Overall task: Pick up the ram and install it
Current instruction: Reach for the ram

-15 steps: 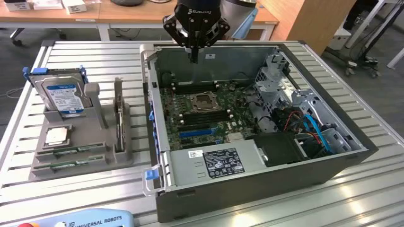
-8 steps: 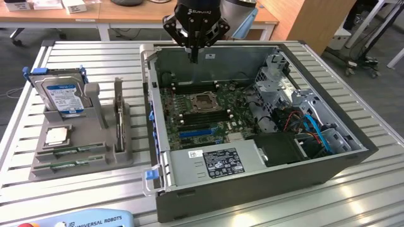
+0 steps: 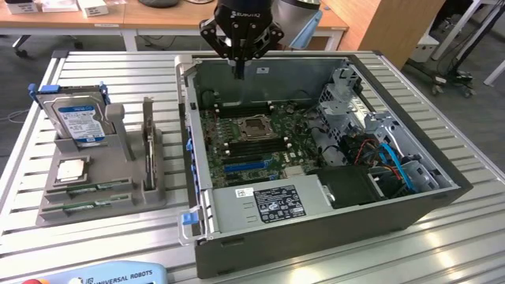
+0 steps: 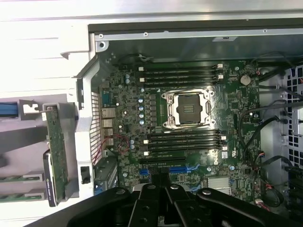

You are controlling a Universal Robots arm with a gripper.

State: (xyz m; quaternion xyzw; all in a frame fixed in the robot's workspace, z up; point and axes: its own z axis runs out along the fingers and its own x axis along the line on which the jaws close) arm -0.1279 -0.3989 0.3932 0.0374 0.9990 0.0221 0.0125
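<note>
My gripper (image 3: 238,72) hangs fingers pressed together, empty, over the motherboard (image 3: 229,127); dropping risks jabbing it; ram (image 3: 88,188) lies well apart.

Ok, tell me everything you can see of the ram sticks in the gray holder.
Two ram sticks sit at the near end of the gray holder, which is on the exterior view's left of the open computer case. Each is a long, thin green circuit board lying lengthwise in its own slot. They are parallel, one in front of the other, and gray blocks of the holder bracket their ends. Nothing grips them. The shut gripper hangs over the case, well apart.
</note>
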